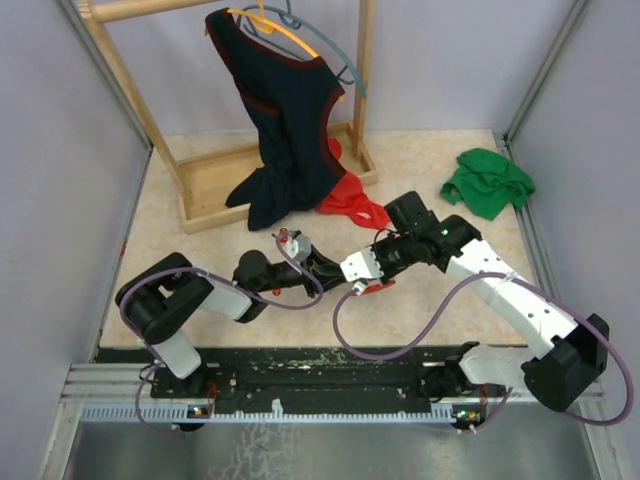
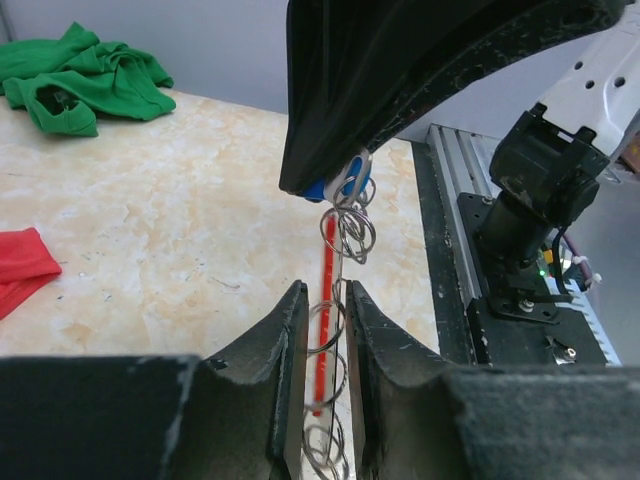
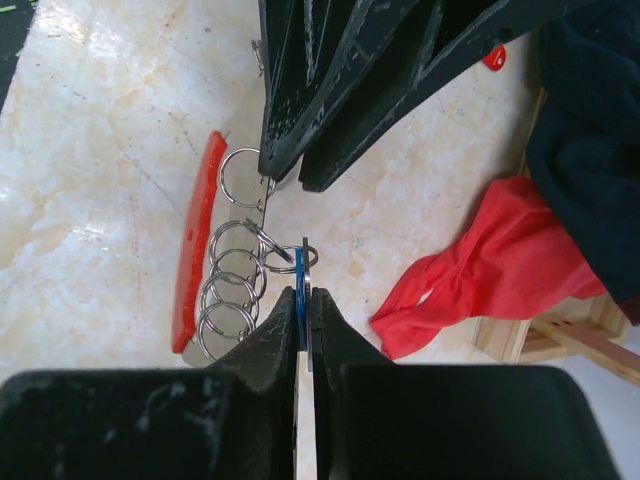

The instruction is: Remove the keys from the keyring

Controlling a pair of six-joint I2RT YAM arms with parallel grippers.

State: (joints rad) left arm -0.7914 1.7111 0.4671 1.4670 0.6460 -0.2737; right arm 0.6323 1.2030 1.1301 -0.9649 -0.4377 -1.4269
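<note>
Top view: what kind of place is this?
Probably a lab robot test cell, not a home: plain grey walls box in the table, a metal rail runs along its near edge, and a wooden clothes rack and green cloth look like staged props.

keyring [image 3: 193, 245]: flat red strip with a chain of silver split rings [image 3: 232, 285] running alongside it, stretched out lengthwise between the two finger pairs. The end ring is loose between the tips of the left fingers [image 3: 290, 120]. blue key [image 3: 299, 270]: edge-on, clamped between the right fingers [image 3: 265, 345], its bow hooked to a ring in the chain. red key [image 3: 493, 57]: off the ring, on the table past the left fingers, partly hidden by them.
</note>
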